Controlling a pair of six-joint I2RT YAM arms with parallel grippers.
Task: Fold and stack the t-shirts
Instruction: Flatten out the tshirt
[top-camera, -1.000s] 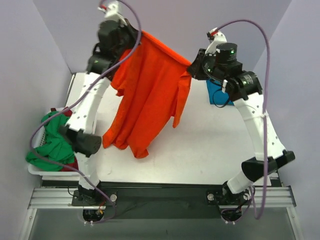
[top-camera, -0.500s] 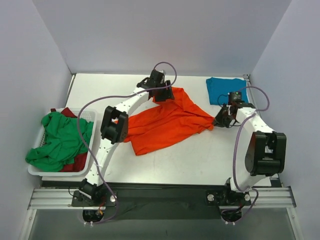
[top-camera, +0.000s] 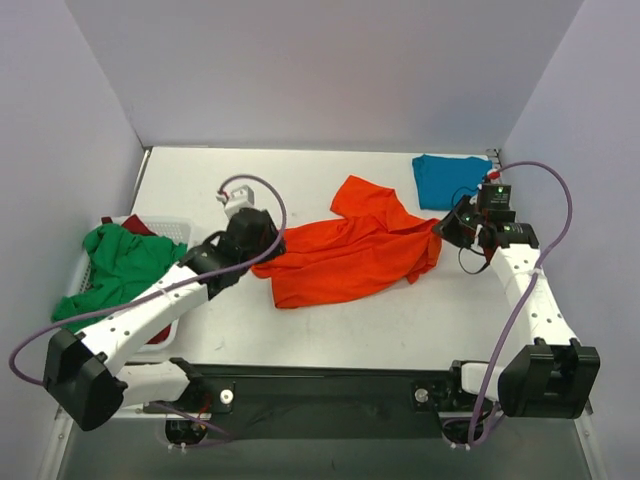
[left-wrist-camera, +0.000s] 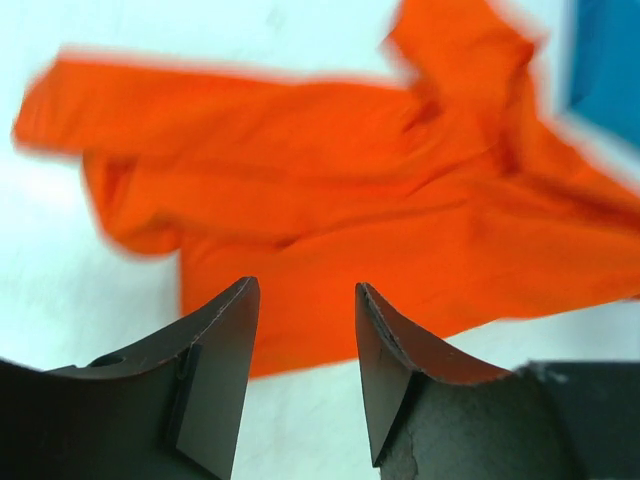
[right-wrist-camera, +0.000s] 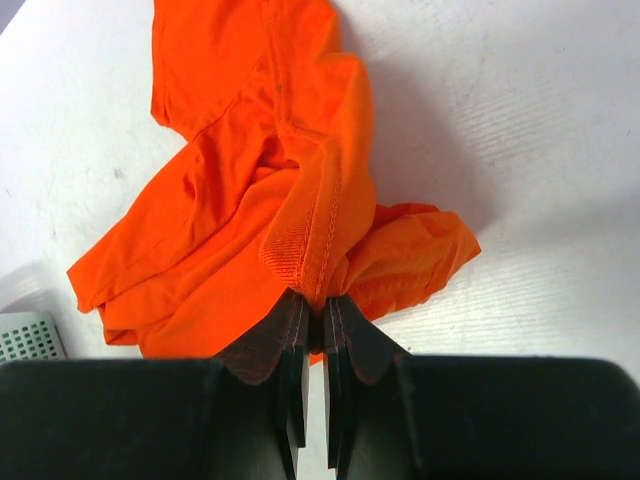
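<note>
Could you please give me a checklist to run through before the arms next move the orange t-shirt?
1. Grip: the right gripper is shut on an edge of the orange t-shirt: ok.
2. Free hand: the left gripper is open and empty: ok.
3. Cloth laid flat for folding: not ok, bunched and creased.
4. The teal t-shirt lies apart from the orange one: ok.
5. The green t-shirt sits in the basket, out of the way: ok.
6. Which part of the shirt is pinched: cannot tell.
</note>
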